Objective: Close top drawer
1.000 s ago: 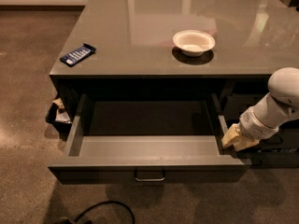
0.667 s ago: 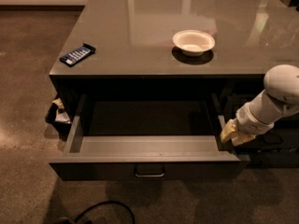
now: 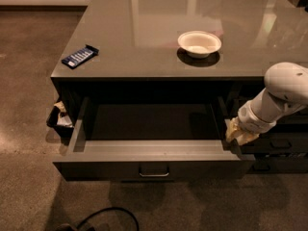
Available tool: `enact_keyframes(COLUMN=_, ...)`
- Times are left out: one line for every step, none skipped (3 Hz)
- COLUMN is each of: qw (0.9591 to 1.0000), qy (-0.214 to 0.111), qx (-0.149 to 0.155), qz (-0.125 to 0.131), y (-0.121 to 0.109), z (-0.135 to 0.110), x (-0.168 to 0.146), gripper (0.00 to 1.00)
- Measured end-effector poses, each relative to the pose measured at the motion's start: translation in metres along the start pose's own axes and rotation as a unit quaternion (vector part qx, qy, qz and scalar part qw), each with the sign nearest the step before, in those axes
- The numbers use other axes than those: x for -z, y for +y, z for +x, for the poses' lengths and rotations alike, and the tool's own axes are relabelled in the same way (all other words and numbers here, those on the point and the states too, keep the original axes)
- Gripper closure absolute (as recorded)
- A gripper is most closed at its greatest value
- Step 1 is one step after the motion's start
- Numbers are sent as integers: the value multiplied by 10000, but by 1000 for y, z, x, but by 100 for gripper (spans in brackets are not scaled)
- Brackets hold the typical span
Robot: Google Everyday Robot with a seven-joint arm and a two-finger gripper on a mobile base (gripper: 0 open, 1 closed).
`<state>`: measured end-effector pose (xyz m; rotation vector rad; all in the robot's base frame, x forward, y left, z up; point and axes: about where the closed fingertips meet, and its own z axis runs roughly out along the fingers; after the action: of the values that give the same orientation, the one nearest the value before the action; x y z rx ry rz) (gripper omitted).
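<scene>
At right front corner of open top drawer (image 3: 153, 147), gripper (image 3: 241, 132), grasp state unclear.

counter (image 3: 144, 47): glossy grey | on it: white bowl (image 3: 199, 44), blue packet (image 3: 80, 56) | pincer (image 3: 239, 133): beside top drawer (image 3: 154, 165), right side

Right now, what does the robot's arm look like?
The arm is smooth, white and rounded, like a fat tube with a ball-shaped joint. Its pincer is pale yellowish-tan, at the right front corner of the open top drawer.
</scene>
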<state>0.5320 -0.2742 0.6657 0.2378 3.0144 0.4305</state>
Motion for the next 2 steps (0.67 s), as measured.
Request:
enact_keyframes(qw=9999, qy=-156, qx=-3, qz=59, y=10, z=-13, x=1, gripper=100)
enact_keyframes(qw=9994, qy=-324, qx=-16, qz=113, y=18, z=-29, x=3, gripper=100)
